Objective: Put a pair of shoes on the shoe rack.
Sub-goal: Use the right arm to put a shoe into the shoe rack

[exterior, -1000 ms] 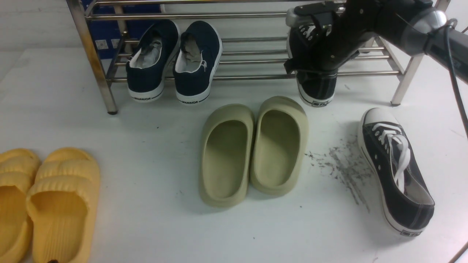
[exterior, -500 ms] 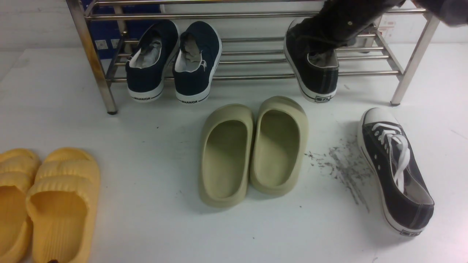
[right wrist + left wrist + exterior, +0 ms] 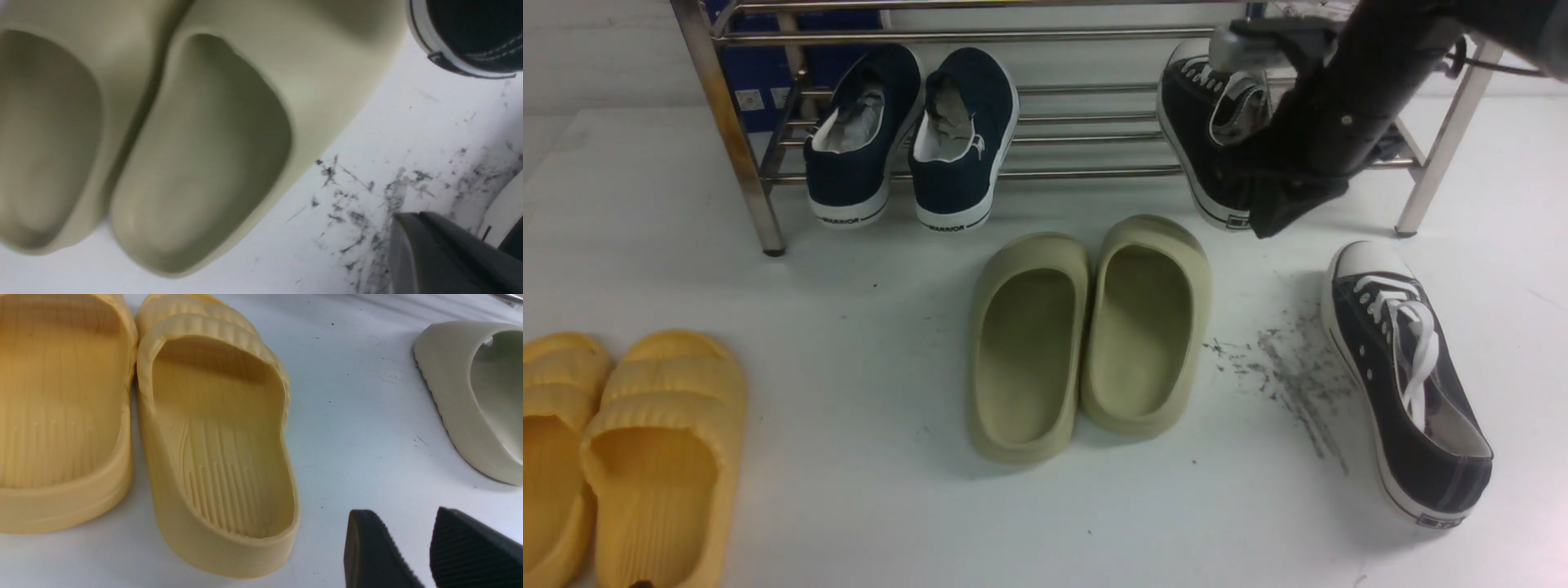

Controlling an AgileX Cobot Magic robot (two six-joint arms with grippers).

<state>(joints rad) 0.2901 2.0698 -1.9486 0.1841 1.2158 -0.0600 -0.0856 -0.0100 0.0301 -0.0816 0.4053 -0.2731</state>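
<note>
Front view: a second ago the right gripper (image 3: 1270, 216) was clamped on the first sneaker (image 3: 1201, 151) over the rack (image 3: 1094, 171). Half a second ago the arm had lifted away above it. Now the arm has swung back down and forward, and the gripper hangs just in front of that sneaker's heel, pointing at the table (image 3: 849, 506). The first sneaker has settled on the lower shelf, toe towards the back and heel jutting past the front bar. It sits slightly further back than a second ago. The second sneaker (image 3: 1409, 384) has not moved. It lies on the table at the right, its toe close to the rack, beside a patch of dark scuff marks (image 3: 1290, 376).

In the right wrist view the right gripper (image 3: 433, 253) has its jaws pressed together with nothing in them. In the left wrist view the left gripper (image 3: 402, 516) has its fingers spread apart over the table, with nothing between them.

Count:
- Sneakers: two, one on the rack and one on the table.
- Slip-ons: two navy ones (image 3: 858, 167) (image 3: 960, 159), side by side at the left of the lower shelf.
- Olive slides: two (image 3: 1025, 351) (image 3: 1147, 327), touching, mid-table.
- Yellow slides: two (image 3: 662, 457) (image 3: 547, 457), at the near left.
- Rack: one.
</note>
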